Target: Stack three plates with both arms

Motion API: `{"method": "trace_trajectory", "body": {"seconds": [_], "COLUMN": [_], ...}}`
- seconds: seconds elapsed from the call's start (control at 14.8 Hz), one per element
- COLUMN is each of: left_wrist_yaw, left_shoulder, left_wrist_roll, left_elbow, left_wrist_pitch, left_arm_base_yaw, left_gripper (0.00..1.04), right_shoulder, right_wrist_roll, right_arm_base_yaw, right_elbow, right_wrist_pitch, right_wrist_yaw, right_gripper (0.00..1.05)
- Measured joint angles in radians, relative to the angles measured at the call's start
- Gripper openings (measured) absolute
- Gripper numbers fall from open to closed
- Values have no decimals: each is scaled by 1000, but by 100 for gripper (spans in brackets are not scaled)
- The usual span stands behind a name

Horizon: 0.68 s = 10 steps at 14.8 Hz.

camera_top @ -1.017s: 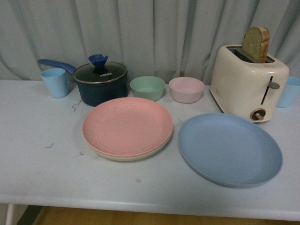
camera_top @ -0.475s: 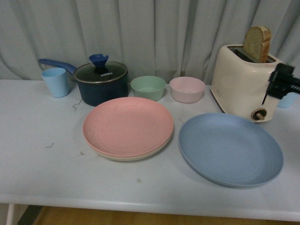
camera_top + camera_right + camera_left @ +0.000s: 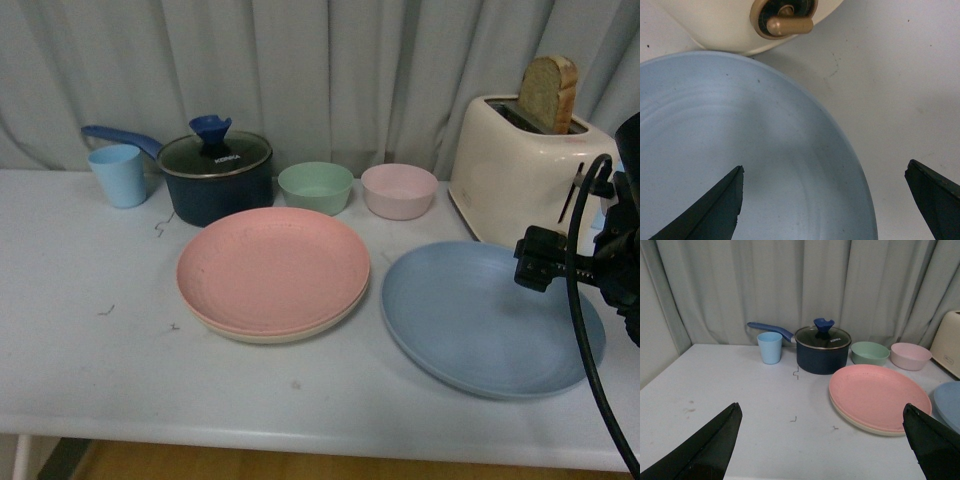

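The pink plate (image 3: 272,265) lies on top of the beige plate (image 3: 262,337), whose rim alone shows beneath it, mid-table. To their right the light blue plate (image 3: 470,320) lies by itself. My right arm (image 3: 590,265) reaches in from the right edge, above the blue plate's right rim. In the right wrist view the right gripper (image 3: 824,172) is open and empty, straddling the blue plate's rim (image 3: 855,165). The left gripper (image 3: 822,410) is open and empty over bare table, with the pink plate (image 3: 880,396) ahead of one finger. The left arm is out of the front view.
A cream toaster (image 3: 525,170) holding a bread slice stands just behind the blue plate, its lever knob (image 3: 785,22) close to my right gripper. A dark lidded saucepan (image 3: 215,175), blue cup (image 3: 118,175), green bowl (image 3: 315,187) and pink bowl (image 3: 398,190) line the back.
My right arm has come in from the right edge and dropped lower, from beside the toaster to above the blue plate's right rim. The plates have not moved.
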Motion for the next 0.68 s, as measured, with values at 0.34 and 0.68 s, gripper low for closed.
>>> {"method": "trace_trajectory", "body": {"seconds": [0.34, 0.68], "left_wrist_yaw": [0, 0], "left_shoulder": [0, 0], "left_wrist_roll": [0, 0], "left_elbow": [0, 0], "left_wrist_pitch": [0, 0], "left_arm_base_yaw": [0, 0], "left_gripper": [98, 98], "right_shoulder": [65, 66], "right_wrist_roll": [-15, -26], "right_arm_base_yaw": [-14, -22], "right_elbow": [-23, -24], "right_wrist_pitch": [42, 74], "right_wrist_yaw": [-11, -23], "right_gripper": [98, 56]}}
